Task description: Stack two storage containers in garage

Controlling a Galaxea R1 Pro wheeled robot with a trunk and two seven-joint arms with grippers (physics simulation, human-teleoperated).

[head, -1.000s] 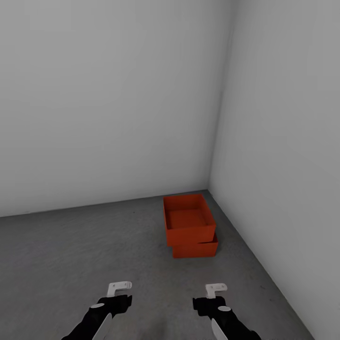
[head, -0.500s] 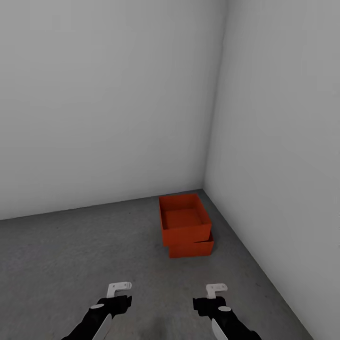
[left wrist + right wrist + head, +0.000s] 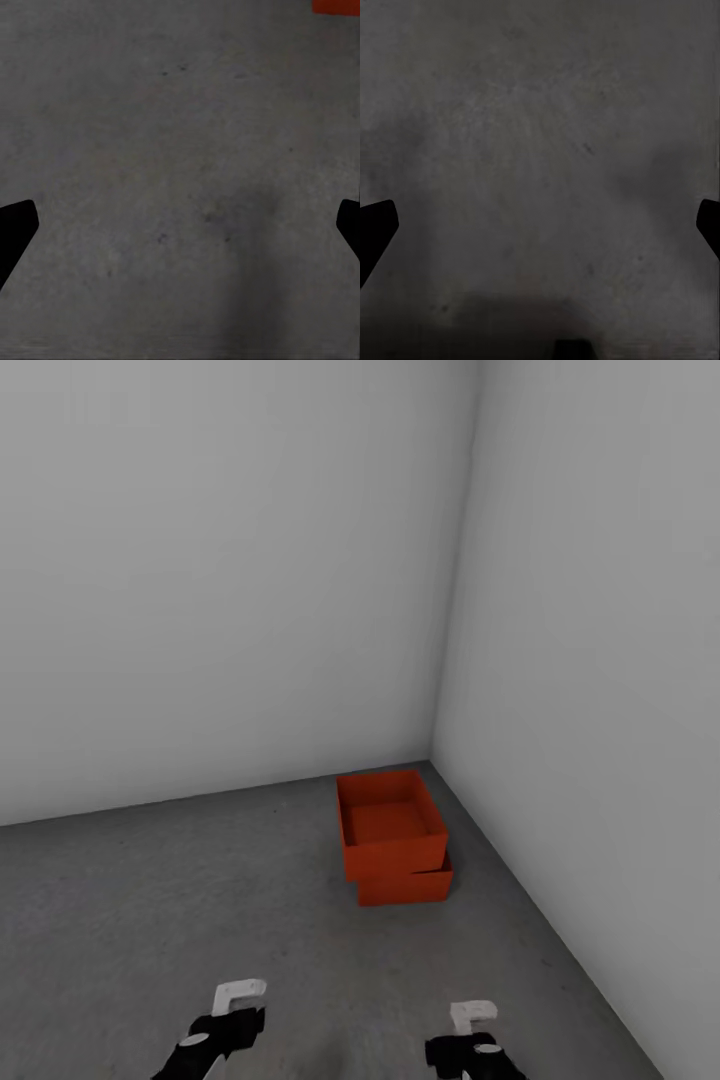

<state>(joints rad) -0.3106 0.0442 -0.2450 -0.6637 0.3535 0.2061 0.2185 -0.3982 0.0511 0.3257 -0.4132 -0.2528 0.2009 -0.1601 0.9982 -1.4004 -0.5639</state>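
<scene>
Two orange-red storage containers sit on the dark grey concrete floor point(image 3: 200, 900) of the garage, close to the corner of two plain walls. The upper container point(image 3: 390, 822) rests on the lower container point(image 3: 405, 887), slightly skewed and set back from it. My left gripper point(image 3: 232, 1010) and right gripper point(image 3: 468, 1032) hover low over the floor, well short of the stack, each open with nothing between the fingers. In the left wrist view the dark fingertips point(image 3: 16, 229) stand wide apart over bare concrete, with an orange corner of a container point(image 3: 336, 6) at the frame's edge. The right wrist view shows spread fingertips point(image 3: 376, 229) above concrete.
A grey-white back wall point(image 3: 220, 580) and a right wall point(image 3: 600, 660) meet in a corner just behind the stack. Open concrete stretches to the left of the containers and between them and my grippers.
Both grippers have drawn back toward the bottom of the head view. Earlier the camera shifted slightly, sliding the whole scene left. The stacked containers stayed put.
</scene>
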